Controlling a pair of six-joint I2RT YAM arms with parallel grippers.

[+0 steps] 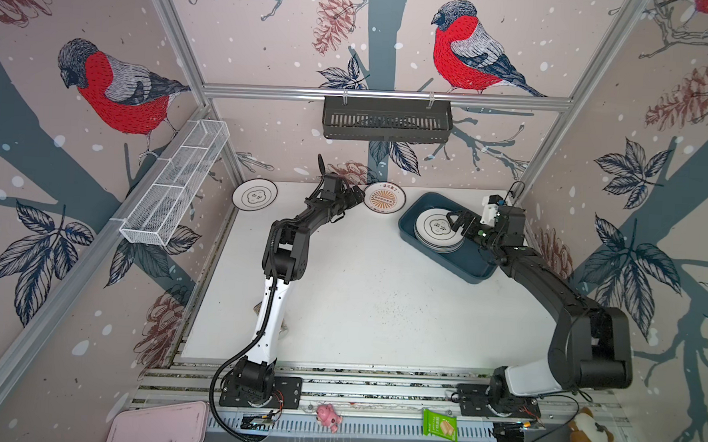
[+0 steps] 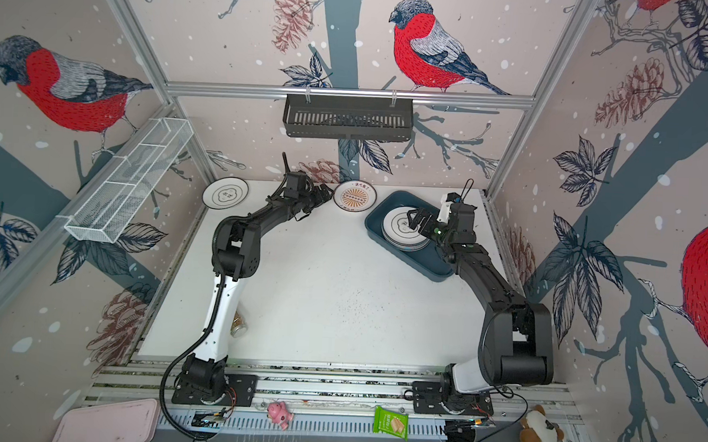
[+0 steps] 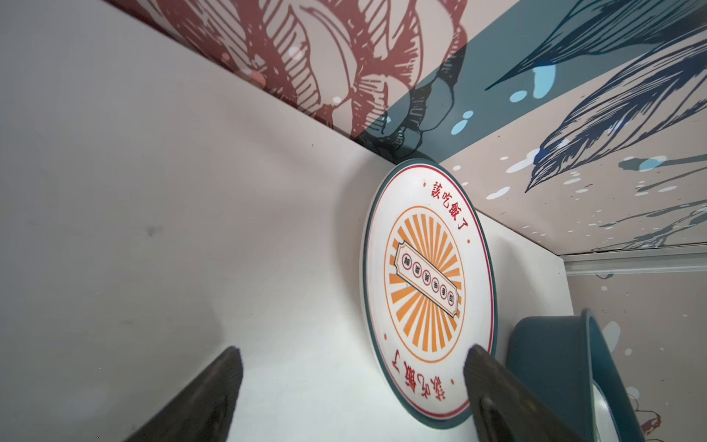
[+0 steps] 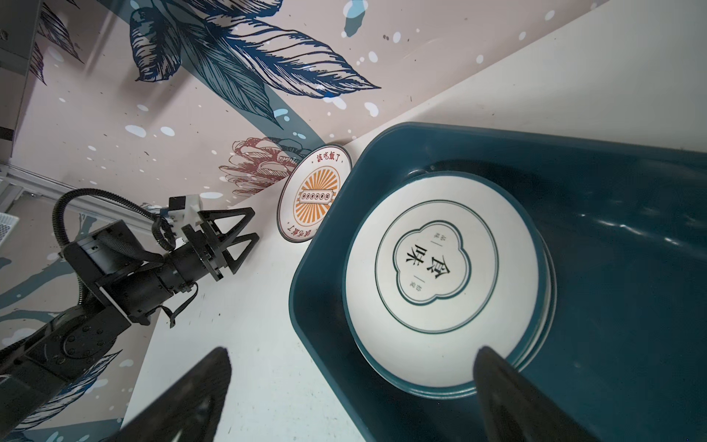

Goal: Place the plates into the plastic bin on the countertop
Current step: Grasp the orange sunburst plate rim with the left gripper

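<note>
Holds the left gripper point(image 4: 250, 225) spread wide and empty, low over the countertop point(image 1: 361, 293), fingertips aimed at the sunburst plate point(image 1: 384, 199). Finds that plate lying flat by the back wall, just beyond the fingertips and just beside the nearest corner of the bin point(image 1: 470, 263), so hemmed between gripper and bin. Shows one finger point(image 3: 497, 390) crossing the plate's near rim in the left wrist view; cannot tell whether touching. Hangs the right gripper point(image 1: 452, 222) over the stack of plates point(image 1: 426, 230) inside the bin, jaws likewise apart, pinching nothing. Notes a cloud plate point(image 1: 254, 194) flat at the back-left corner, well apart, on the other side of the left arm. Puts the left arm plainly nearer to both loose plates. Being round, offers no long axis; probably calls for a rim pinch from the open side, away from wall and bin.
</note>
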